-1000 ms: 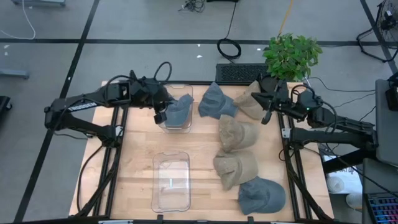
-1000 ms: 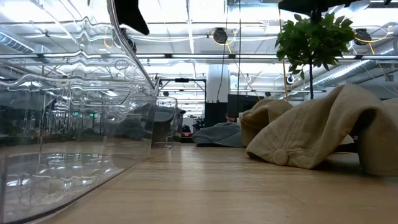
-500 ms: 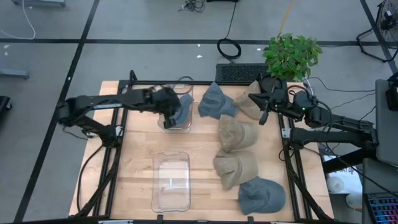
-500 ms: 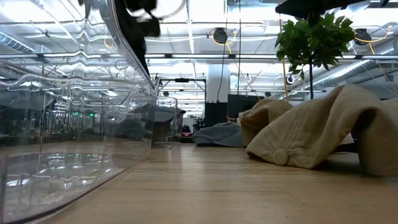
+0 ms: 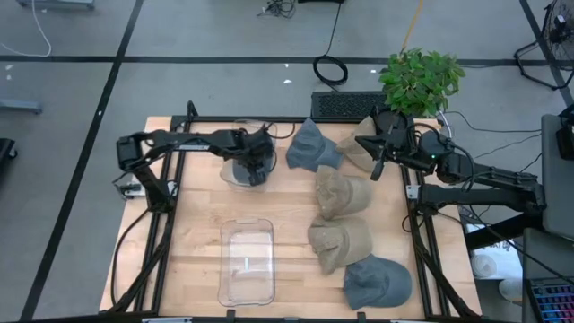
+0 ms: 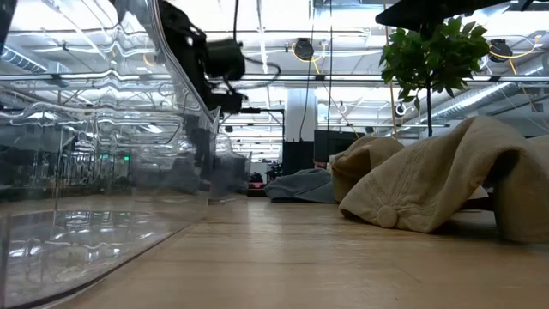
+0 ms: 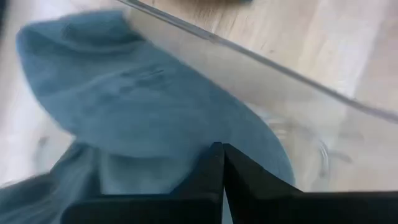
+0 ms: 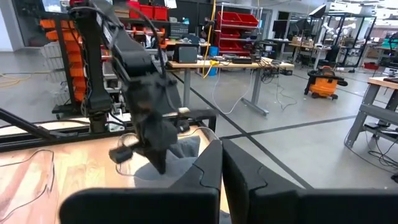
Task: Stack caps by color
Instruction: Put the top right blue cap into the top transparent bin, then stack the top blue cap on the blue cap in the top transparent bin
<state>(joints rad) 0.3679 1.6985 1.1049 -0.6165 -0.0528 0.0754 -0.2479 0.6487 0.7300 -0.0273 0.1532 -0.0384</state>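
Note:
My left gripper (image 5: 255, 165) is low over the far clear bin (image 5: 235, 176), shut, over a slate blue cap (image 7: 143, 106) that lies inside the bin, mostly hidden under the gripper in the high view. My right gripper (image 5: 376, 165) is shut and holds nothing; it hovers by the far tan cap (image 5: 357, 152). A second blue cap (image 5: 309, 146) lies on the table beside the far bin. Two tan caps (image 5: 343, 193) (image 5: 339, 240) and one more blue cap (image 5: 377, 283) lie in a column toward the near edge. My left gripper has its two shut fingers at the blue cap's cloth, coming from above and slanting into the bin. The fingertips hide the exact spot, so whether they hold any of the cap, and if so which part and how many layers, cannot be told. The cap spreads out below the fingers inside the bin.
An empty clear bin (image 5: 247, 260) sits near the table's near edge, left of the cap column; in the low view its wall (image 6: 103, 172) fills the left side. A potted plant (image 5: 420, 79) and a keyboard (image 5: 345, 105) stand beyond the far edge. Bare wood lies between the two bins.
My left gripper has moved toward the table's right and down into the far bin, closing on the way. The blue cap, which hung over the bin's right side, has gone down into the bin and now lies under the gripper. My right arm has barely shifted.

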